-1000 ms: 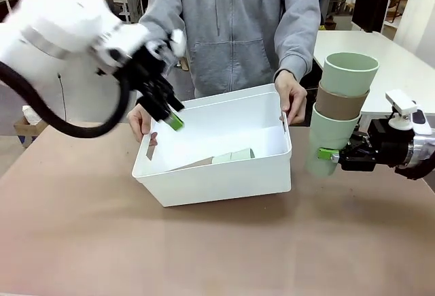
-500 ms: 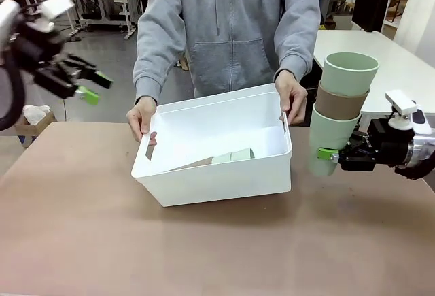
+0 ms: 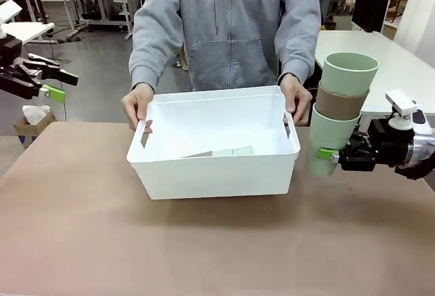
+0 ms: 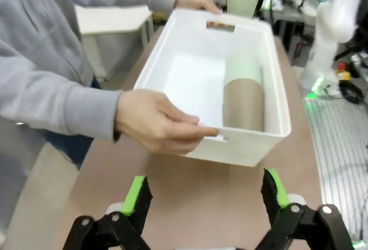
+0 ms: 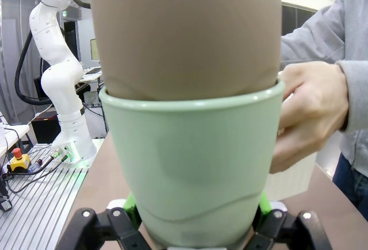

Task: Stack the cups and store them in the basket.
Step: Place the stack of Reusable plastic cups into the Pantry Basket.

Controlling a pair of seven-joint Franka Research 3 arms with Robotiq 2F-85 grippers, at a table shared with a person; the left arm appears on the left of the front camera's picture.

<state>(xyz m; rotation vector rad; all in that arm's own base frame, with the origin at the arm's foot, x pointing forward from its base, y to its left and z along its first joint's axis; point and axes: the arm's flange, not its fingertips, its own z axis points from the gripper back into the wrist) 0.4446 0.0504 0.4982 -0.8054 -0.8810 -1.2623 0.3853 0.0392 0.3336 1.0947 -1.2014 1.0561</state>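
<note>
**Front view: left arm clears out, basket squared up for the second stack**

At far left, the left gripper (image 3: 60, 85) has pulled well away from the basket (image 3: 211, 173), where it hung over the opening a second ago. Its green-tipped fingers are spread wide with nothing between them. The person across the table has meanwhile turned the basket from its angled sit to square. One hand (image 3: 138, 105) grips the left handle end and a second hand (image 3: 296, 99) grips the right. To an onlooker, that reads as the first delivery done and the way opened for the next.

Inside the basket, a lying stack (image 4: 242, 95) rests on its side on the floor. One tan cup and at least one mint cup show nested; a third cannot be made out for certain.

Just beside the basket's right end stands the held stack (image 3: 340, 105), upright and counted at three: mint, tan, mint. The right gripper (image 3: 331, 154) is clamped on the bottom mint cup.

The tally is one basket, two stacks, two hands and two grippers.
</note>
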